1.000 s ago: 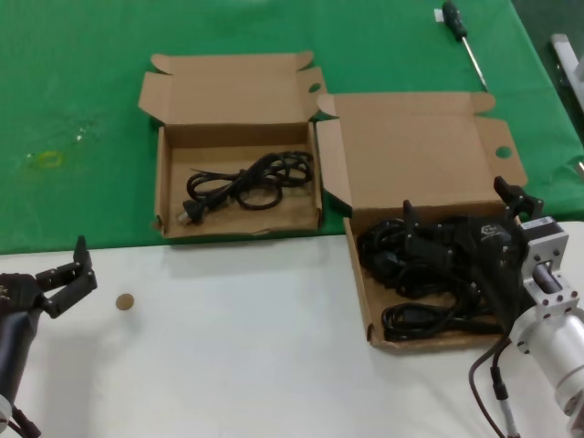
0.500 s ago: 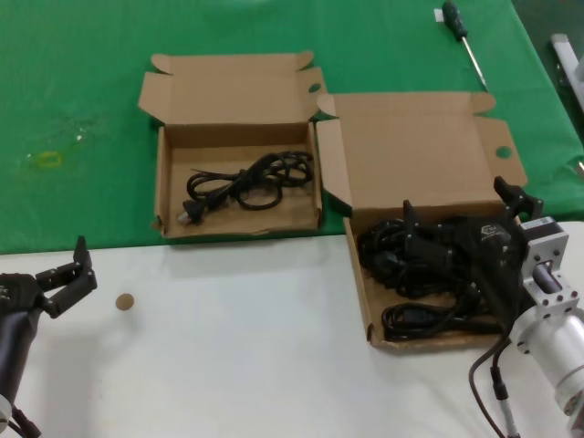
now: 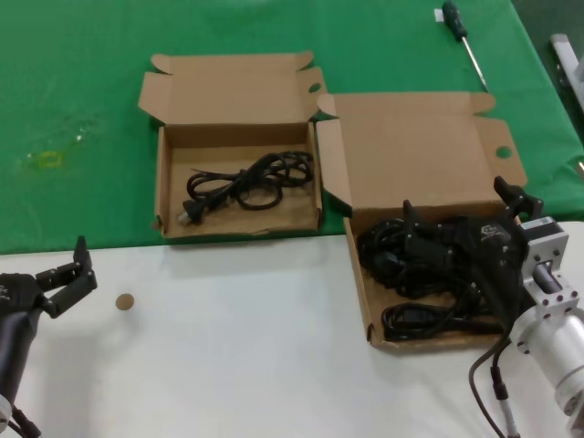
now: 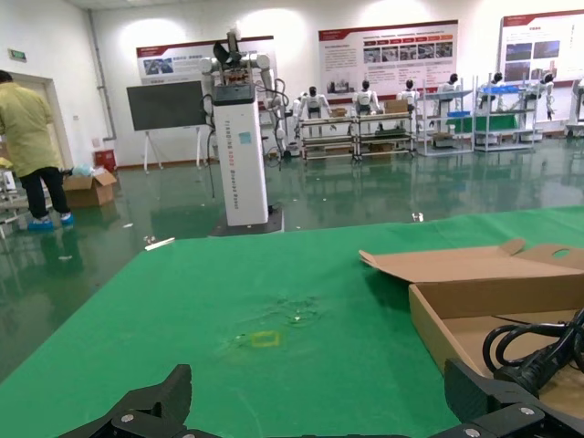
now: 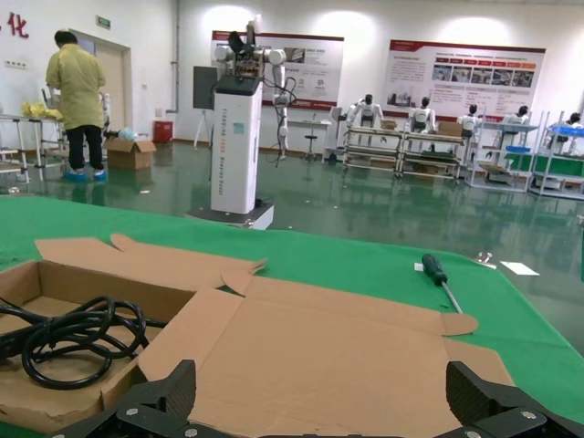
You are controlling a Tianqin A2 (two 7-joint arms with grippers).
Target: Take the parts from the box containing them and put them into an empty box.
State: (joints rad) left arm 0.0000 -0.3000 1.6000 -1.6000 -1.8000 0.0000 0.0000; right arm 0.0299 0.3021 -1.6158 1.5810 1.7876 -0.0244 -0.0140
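Right gripper, fingers apart, over tangled black cords, possibly touching.

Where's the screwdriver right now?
The screwdriver lies on the green cloth at the far right in the head view, beyond the larger box's lid.

The table is white at the near side, w/ a green cloth on the far part. On the cloth: smaller box, larger box partly over the white, screwdriver. A small brown disc lies on the white.
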